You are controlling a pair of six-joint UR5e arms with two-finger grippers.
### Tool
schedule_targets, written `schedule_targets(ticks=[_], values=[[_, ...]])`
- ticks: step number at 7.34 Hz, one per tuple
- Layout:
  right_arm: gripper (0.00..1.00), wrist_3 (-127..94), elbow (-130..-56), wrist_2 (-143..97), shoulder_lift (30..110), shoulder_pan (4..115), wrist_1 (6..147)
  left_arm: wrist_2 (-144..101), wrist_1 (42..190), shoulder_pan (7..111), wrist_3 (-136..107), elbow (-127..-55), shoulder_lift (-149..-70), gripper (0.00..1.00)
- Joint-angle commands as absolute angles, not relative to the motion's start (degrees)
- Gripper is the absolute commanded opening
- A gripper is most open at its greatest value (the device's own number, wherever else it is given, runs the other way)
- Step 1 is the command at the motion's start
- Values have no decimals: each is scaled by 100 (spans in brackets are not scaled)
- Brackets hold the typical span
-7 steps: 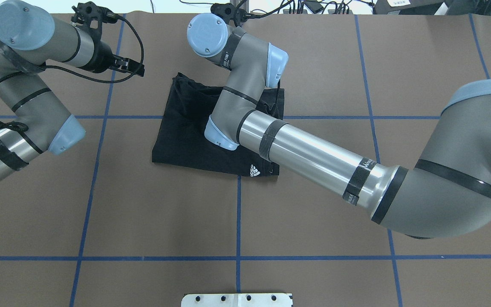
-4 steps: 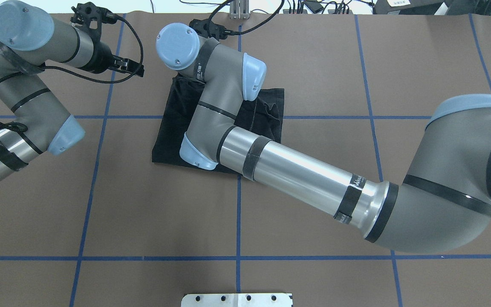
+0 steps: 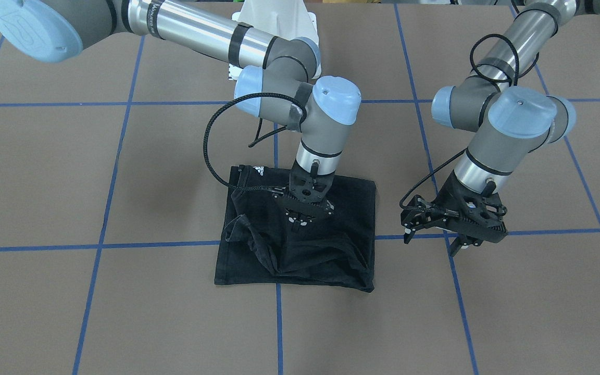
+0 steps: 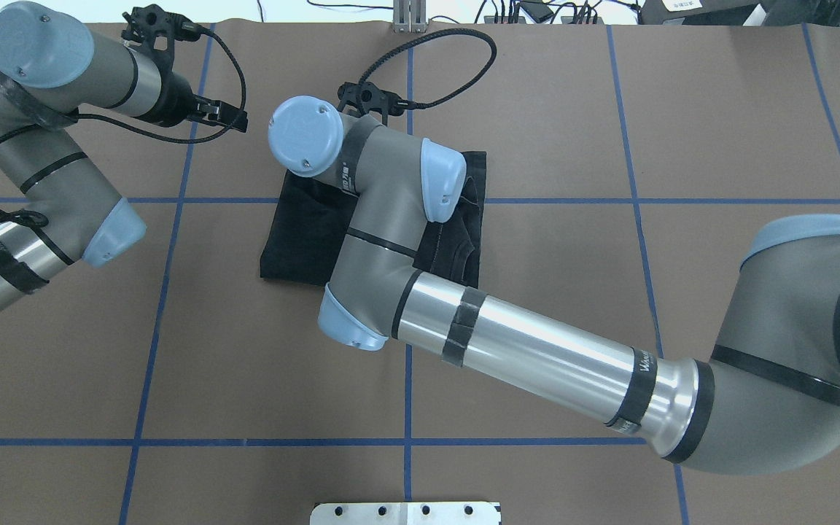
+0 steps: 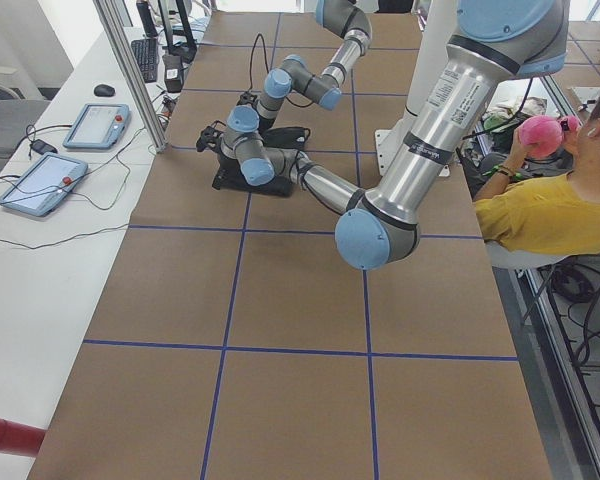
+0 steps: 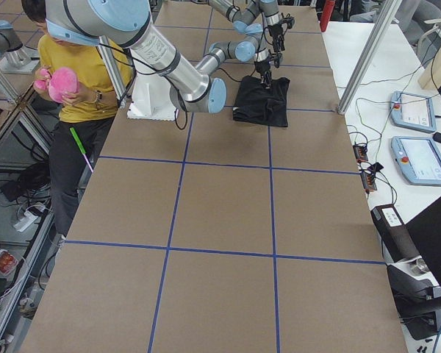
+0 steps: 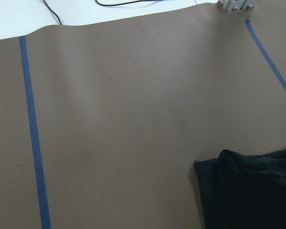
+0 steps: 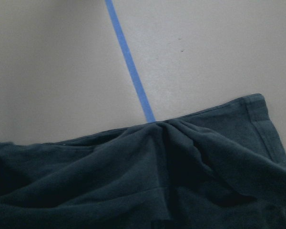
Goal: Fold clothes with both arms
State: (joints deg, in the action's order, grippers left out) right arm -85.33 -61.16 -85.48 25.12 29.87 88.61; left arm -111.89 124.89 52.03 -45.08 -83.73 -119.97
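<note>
The shirt [image 3: 347, 219] lies mid-desk [image 3: 123, 312], folded square but rumpled. The right gripper [image 3: 302, 219] hovers over it, and I cannot tell its fingers' state. The left gripper [image 3: 433, 245] hangs beside with fingers spread and empty; the next move is probably to pinch an edge for the last fold.

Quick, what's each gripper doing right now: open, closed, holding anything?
Left gripper: open, empty, hovering beside the T-shirt.
Right gripper: looks closed, pinching bunched T-shirt fabric.

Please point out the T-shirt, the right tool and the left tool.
T-shirt [image 3: 248, 270], exterior front-facing view, its flat near corner.
right tool [image 3: 299, 221], exterior front-facing view, midway between its fingertips.
left tool [image 3: 430, 246], exterior front-facing view, midway between its fingertips.
</note>
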Motion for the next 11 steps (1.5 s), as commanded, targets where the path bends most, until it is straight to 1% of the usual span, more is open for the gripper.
schedule_targets(ticks=[1, 2, 3, 5, 6, 8, 9, 10, 11], values=[[0, -8386, -6241, -8420, 2864, 3136, 8842, -11188, 12489, 5194, -4614, -8428, -11962, 100], [0, -8098, -6232, -8394, 2944, 3329, 8833, -11188, 12489, 5194, -4640, -8429, -11962, 100], [0, -7929, -5997, -8385, 2962, 3522, 8790, -11188, 12489, 5194, -4649, -8455, -11962, 100], [0, -7501, -4779, -8376, 2866, 3892, 7129, -11188, 12489, 5194, -4711, -8473, -11962, 100], [0, -7262, -4607, -8437, 2804, 4050, 6745, -11188, 12489, 5186, -4711, -8473, -11953, 100], [0, -7225, -4614, -9066, 2533, 4104, 6759, -11206, 12454, 5186, -4711, -8490, -11962, 100], [72, -7207, -4640, -9714, 2523, 4183, 6776, -11197, 12367, 5194, -4641, -8560, -11945, 100], [100, -7207, -4789, -9964, 2549, 4227, 6794, -11328, 12027, 5203, -4615, -8682, -11883, 100], [100, -7146, -4886, -10428, 2584, 4428, 7064, -11338, 11623, 5203, -4614, -9093, -11674, 100]])
